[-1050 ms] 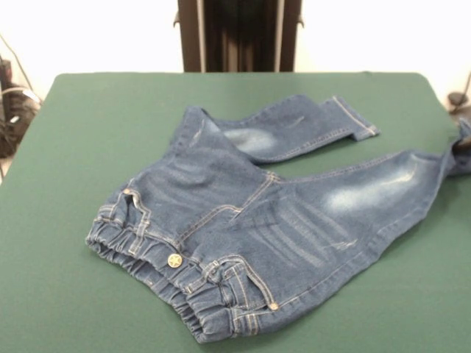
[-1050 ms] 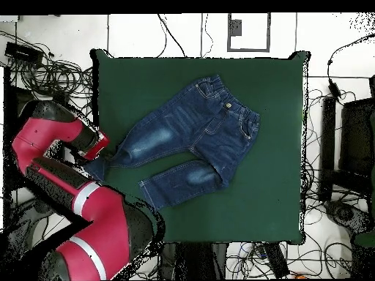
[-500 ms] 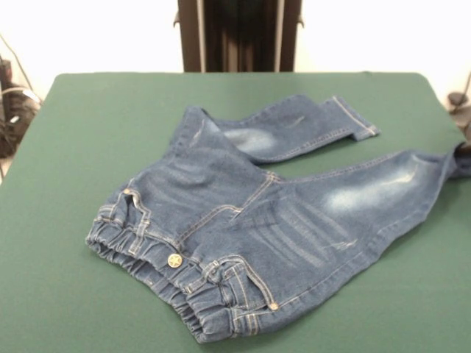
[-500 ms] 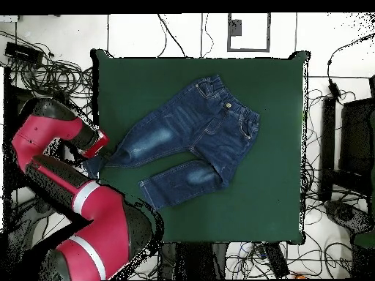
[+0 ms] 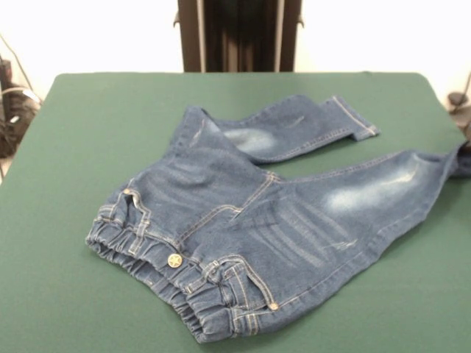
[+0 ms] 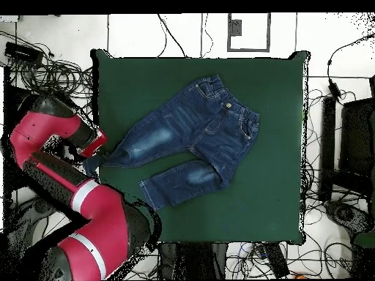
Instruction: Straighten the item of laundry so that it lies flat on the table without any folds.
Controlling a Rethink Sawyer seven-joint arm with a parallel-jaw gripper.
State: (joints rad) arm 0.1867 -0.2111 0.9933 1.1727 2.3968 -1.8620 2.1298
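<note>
1. Jeans (image 5: pixel 265 228) lie front side up on the green table (image 5: pixel 88 147), waistband toward the front camera's near edge, brass star button (image 5: pixel 174 259) showing on the gathered elastic
2. One leg runs toward the far right and ends flat at its tan-stitched hem (image 5: pixel 357 118); part of it is tucked under the seat, so a fold remains
3. The other leg stretches out to the table's right edge in the front view, its cuff (image 5: pixel 460 158) drawn to a point and hanging over the side
4. Compared with a second ago, this leg is pulled slightly further out and looks narrower at the end, while the waistband and the other leg have not shifted
5. In the overhead view the gripper (image 6: pixel 94 162) sits just off the table's edge at that cuff, and it has moved a little further from the table; it is clenched on the denim
6. The red and black arm (image 6: pixel 80 205) bends round beside the table, over cables (image 6: pixel 51 73) on the floor
</note>
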